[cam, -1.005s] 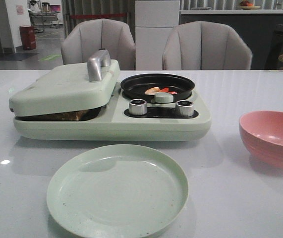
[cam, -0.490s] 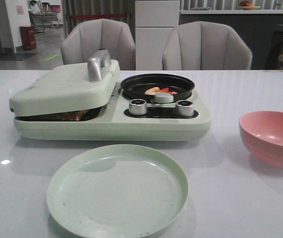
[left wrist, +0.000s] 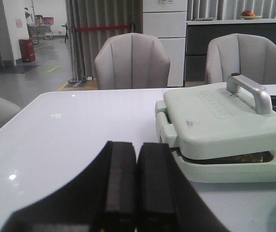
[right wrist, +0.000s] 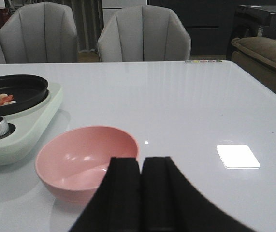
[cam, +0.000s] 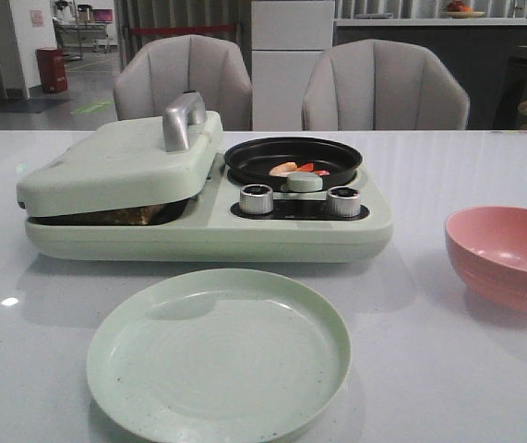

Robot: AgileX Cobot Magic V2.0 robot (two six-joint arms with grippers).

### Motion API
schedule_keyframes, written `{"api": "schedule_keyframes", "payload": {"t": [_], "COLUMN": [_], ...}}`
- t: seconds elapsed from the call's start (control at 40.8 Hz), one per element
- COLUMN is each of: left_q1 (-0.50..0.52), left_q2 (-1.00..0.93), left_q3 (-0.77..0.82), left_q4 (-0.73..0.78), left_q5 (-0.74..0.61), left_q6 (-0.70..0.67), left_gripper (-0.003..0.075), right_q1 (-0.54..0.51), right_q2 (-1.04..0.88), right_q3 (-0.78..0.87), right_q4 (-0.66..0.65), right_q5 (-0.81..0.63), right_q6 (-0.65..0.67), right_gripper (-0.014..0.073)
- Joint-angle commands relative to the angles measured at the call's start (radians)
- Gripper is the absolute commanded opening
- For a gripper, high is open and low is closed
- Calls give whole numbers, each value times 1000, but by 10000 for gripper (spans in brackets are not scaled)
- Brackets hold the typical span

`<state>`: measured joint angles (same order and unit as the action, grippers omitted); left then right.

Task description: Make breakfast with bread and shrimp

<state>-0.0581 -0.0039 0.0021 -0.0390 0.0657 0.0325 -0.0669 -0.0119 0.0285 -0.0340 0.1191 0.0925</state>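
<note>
The shrimp (cam: 296, 169) lie as small peach and red pieces in the black round pan (cam: 293, 157) on the right half of the pale green breakfast maker (cam: 198, 231); the right wrist view shows the shrimp (right wrist: 0, 99) too. Under the closed lid (cam: 120, 161) a dark brown edge of bread (cam: 125, 216) shows in the gap, also the bread (left wrist: 234, 158) in the left wrist view. My left gripper (left wrist: 137, 147) is shut and empty, off to the maker's left. My right gripper (right wrist: 141, 162) is shut and empty beside the pink bowl (right wrist: 87, 157).
A pale green empty plate (cam: 219, 351) sits in front of the maker. The pink bowl (cam: 506, 256) stands at the right. Two silver knobs (cam: 257, 198) and a round pale-green knob (cam: 305, 182) sit on the maker's front. Two grey chairs (cam: 185, 81) stand behind the table.
</note>
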Motion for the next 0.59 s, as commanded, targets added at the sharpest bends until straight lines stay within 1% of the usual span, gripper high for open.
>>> {"api": "schedule_keyframes", "payload": {"t": [0.0,0.27,0.368,0.564], "left_q1": [-5,-5,-5,-5], "left_q2": [-16,-16,-16,-16], "left_q3": [30,30,30,30], "left_q4": [-9,-9,-9,-9], "left_q5": [-88,-88,-88,-88], "left_q6": [-6,-6,-6,-6], "left_gripper": [101,101,101,101], "right_q1": [-1,8,38,41], "right_q2": [-19,-20,-20,-20], "right_q3": [-17,-17,-17,-17], "right_q4": [5,65,62,7], "right_q5": [-96,-93,-93,-119], "right_q6": [-5,-5,-5,-6], "right_gripper": [36,36,36,36]}}
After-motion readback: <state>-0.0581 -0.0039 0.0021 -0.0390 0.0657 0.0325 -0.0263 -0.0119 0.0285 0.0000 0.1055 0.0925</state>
